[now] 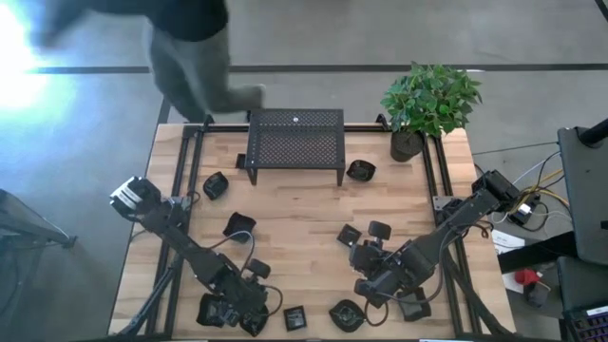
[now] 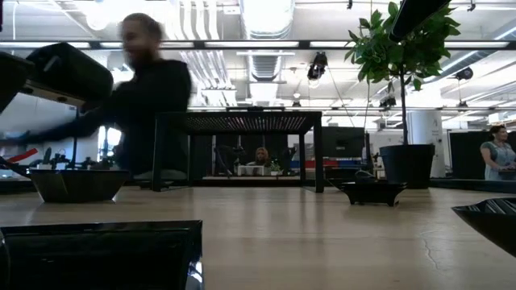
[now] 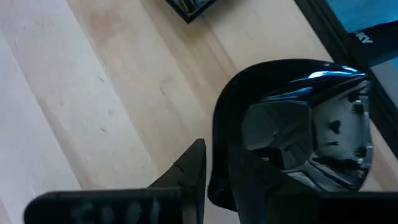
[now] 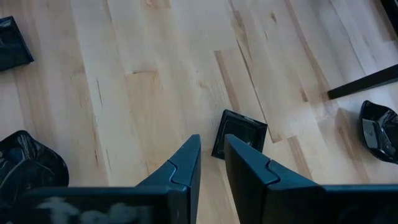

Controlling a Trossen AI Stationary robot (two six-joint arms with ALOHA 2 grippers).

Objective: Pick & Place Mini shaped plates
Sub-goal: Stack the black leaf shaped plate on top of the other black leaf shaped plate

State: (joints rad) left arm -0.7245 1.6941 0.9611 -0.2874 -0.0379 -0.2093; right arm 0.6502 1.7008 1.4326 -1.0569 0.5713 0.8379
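The right hand (image 4: 211, 146), its jaws slightly parted and empty, hung high above a square plate (image 4: 239, 134), probably lining up on its rim. A glossy plate (image 3: 298, 124) lay against the left hand (image 3: 211, 155); gripped or not, I cannot tell. About nine or ten mini shaped plates (image 1: 239, 225) dotted the desk (image 1: 294, 218), beside one mesh stand (image 1: 294, 142).

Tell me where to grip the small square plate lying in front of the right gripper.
Pinch one raised rim edge of the small square plate from above. It lies flat on the table, low and shallow, so a side approach likely finds nothing; the right gripper still hangs high above it.
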